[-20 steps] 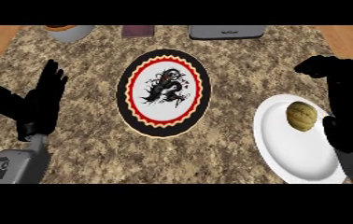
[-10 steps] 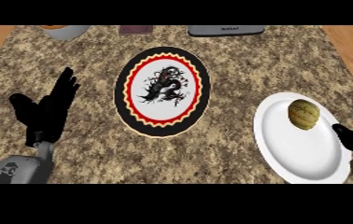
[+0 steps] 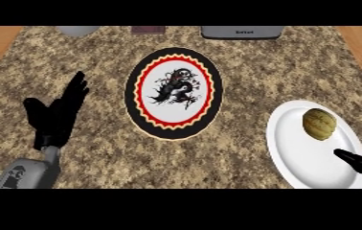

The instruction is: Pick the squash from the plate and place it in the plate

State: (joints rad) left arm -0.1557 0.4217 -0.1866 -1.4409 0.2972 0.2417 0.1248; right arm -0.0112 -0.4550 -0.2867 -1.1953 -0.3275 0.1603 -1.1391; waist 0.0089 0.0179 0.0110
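The squash [image 3: 320,124], a yellow-green ribbed lump, lies on the upper part of a plain white plate [image 3: 305,169] at the right edge of the counter. A black plate [image 3: 141,114] with a red ring and a dark dragon figure lies at the counter's middle. Only a small black part of my right hand [image 3: 349,158] shows, over the white plate's right side, below the squash and apart from it. My left hand [image 3: 60,110] stands open at the left, clear of both plates and holding nothing.
Along the far edge sit a grey appliance [image 3: 242,31], a dark brown item [image 3: 148,30] and a grey bowl [image 3: 78,30]. Speckled stone counter [image 3: 92,56] lies between the plates and these things.
My right hand has drawn back from above the white plate toward the lower right edge, until little of it shows. The left hand shifted slightly right. The squash has not moved.
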